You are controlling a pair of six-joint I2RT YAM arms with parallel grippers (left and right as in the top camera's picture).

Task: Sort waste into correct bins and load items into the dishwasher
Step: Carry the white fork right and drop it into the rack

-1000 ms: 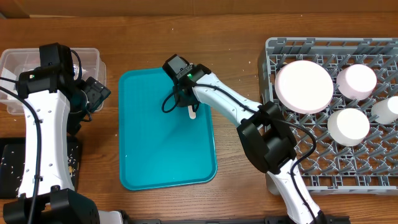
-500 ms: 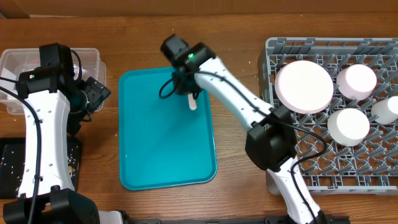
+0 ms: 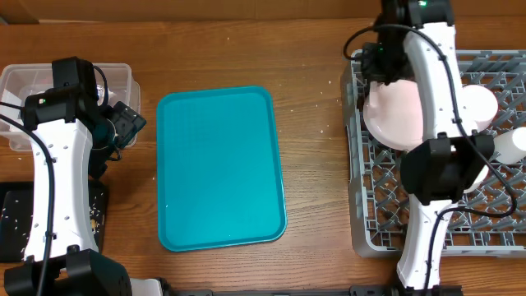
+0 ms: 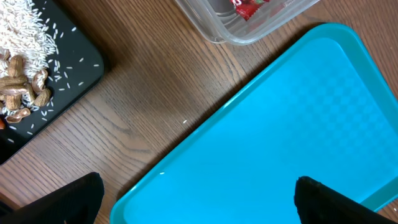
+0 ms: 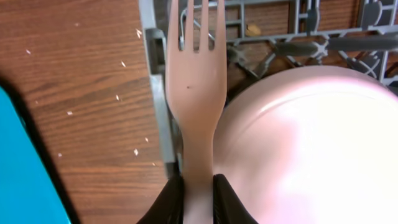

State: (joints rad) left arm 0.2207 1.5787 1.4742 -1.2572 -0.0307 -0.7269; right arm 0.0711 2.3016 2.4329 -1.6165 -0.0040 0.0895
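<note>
That fork [image 5: 194,93], pinched in the right gripper [image 5: 194,193] jaws, just went from teal tray [image 3: 218,164] to rack [image 3: 370,238] rim, I think; left gripper [image 4: 199,205] jaws gape.

serving tray [image 3: 220,168] teal | dish rack [image 3: 374,215] grey lattice | plate [image 3: 390,119] pale pink | fork [image 5: 193,81] pale pink

We read this as a robot lab bench, not a real kitchen: left arm [image 3: 51,156] and right arm [image 3: 436,74] with exposed cables [image 3: 51,197] at a wood table [image 3: 320,164], dish rack [image 3: 371,210] and tray [image 3: 218,164] staged on it.
</note>
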